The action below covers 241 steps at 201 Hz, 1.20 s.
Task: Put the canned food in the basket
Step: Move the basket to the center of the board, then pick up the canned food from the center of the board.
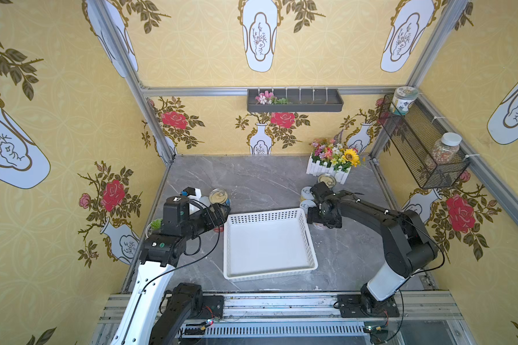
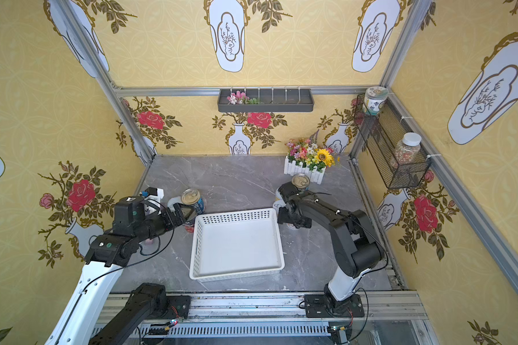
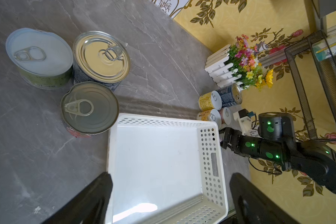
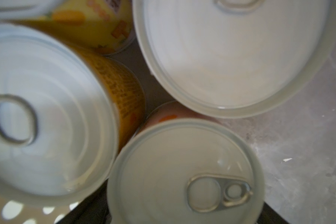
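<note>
Now left gripper (image 3: 171,174): I'm holding wide open, empty, by the basket (image 3: 211,166).
Right gripper (image 1: 323,222): I'm hovering over short cans (image 4: 173,170); whether gripping, I cannot tell.

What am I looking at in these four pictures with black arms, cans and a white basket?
A robot's left arm and right arm stand at a grey table; each ends in a claw. Two pictures look down from a twin camera; the other two come from cameras on the wrists. On the table lie an empty basket, three cans by the left arm, more cans by the right, and a flower box. The left claw is open and holds nothing. The right claw hangs low over white-lidded cans; whether it grips one cannot be told.
</note>
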Each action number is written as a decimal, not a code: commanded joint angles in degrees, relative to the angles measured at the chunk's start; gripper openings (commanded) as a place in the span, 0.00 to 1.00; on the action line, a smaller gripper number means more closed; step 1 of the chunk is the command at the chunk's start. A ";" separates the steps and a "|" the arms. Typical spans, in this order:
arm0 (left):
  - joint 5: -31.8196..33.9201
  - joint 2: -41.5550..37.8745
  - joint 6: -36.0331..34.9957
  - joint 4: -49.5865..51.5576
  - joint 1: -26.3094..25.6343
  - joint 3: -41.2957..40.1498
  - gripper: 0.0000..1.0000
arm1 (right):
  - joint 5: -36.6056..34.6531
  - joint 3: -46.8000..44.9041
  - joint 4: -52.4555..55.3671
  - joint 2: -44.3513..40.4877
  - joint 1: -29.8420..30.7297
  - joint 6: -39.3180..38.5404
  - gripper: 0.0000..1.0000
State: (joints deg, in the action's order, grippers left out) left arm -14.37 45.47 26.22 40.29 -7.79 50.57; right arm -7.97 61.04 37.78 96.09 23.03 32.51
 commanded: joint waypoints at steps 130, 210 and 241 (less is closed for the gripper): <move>2.08 2.39 -0.61 1.45 -2.72 0.63 1.00 | 2.68 -0.40 -3.74 0.61 -5.42 -2.66 0.87; 3.47 5.81 -0.52 2.24 -5.03 1.11 1.00 | 2.73 -0.04 -2.68 0.35 -5.73 -2.87 0.76; 3.47 7.26 -0.59 2.29 -5.11 1.11 1.00 | 3.50 0.92 0.65 -2.79 -5.48 -2.75 0.74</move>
State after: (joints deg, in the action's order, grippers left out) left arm -11.18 52.07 26.13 42.06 -12.82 51.44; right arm -4.75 60.71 35.57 95.83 17.28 29.76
